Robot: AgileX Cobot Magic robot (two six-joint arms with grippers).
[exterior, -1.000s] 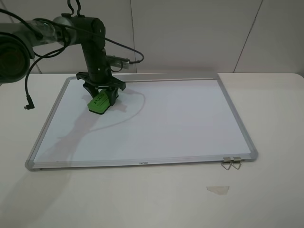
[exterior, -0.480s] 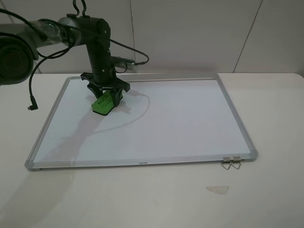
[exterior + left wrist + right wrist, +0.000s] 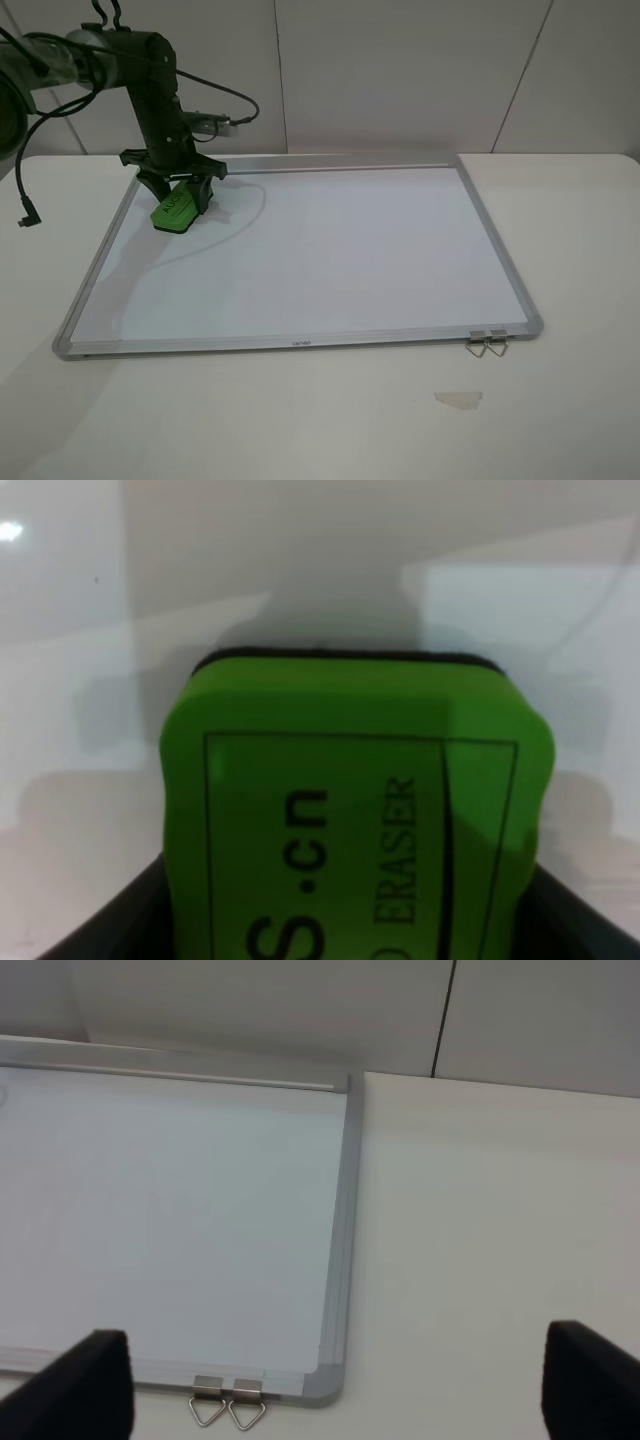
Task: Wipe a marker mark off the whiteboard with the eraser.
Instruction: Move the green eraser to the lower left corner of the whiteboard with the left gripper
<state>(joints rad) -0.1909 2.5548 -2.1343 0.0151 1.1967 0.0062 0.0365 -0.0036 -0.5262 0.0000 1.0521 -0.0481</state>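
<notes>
Now sits further left along whiteboard than a second ago, left gripper clamped on eraser pressed beneath it; mid-wipe, marker mark unseen, next needs steady downward pressure.

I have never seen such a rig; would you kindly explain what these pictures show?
This is a robot with two arms, each ending in a gripper. The wide picture comes from a camera mounted high; the other two come from cameras on the wrists. On the white table lies a large white whiteboard with a silver frame, with two metal clips at its near edge and a pale scrap of tape nearby. The left gripper is shut on a small bright green block eraser, at the board's far left corner. The right gripper is open, holding nothing.
</notes>
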